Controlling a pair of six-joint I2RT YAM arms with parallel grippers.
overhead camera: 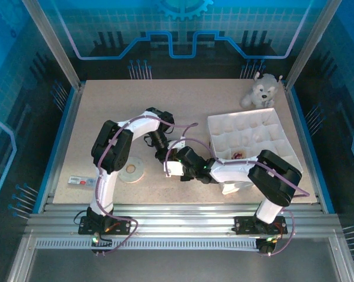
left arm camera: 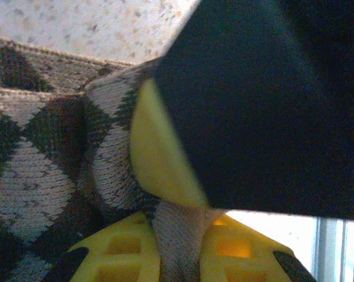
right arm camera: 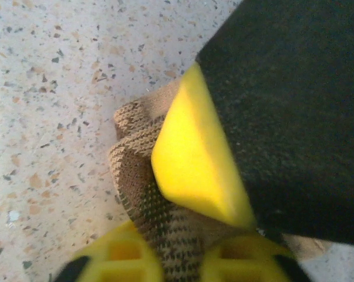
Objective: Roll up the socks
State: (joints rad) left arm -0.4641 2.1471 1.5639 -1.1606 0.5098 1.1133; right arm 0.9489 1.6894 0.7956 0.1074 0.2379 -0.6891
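On the speckled table point(overhead camera: 106, 106), near the middle and close together: left claw point(left arm camera: 177, 235) and right claw point(right arm camera: 182, 252). At the left, all but closed, pinching a narrow strip of the brown-and-tan argyle sock point(left arm camera: 41, 170) between yellow fingers point(left arm camera: 112, 252), the rest of that sock lying flat on the tabletop to one side. At the right, clamped tight on a bunched fold of tan knit sock point(right arm camera: 135, 153), also resting on the table. In the way in both wrist views: a black block tipped with a yellow wedge point(left arm camera: 259, 106), covering part of each fold. Just right of the claws, a white compartment tray point(overhead camera: 247, 130), overlapped at its near edge by the right arm. Beyond the tray, at the far corner, a grey-white plush dog point(overhead camera: 262, 89). Left of the claws, a roll of tape point(overhead camera: 131, 171) and a small label card point(overhead camera: 81, 180).
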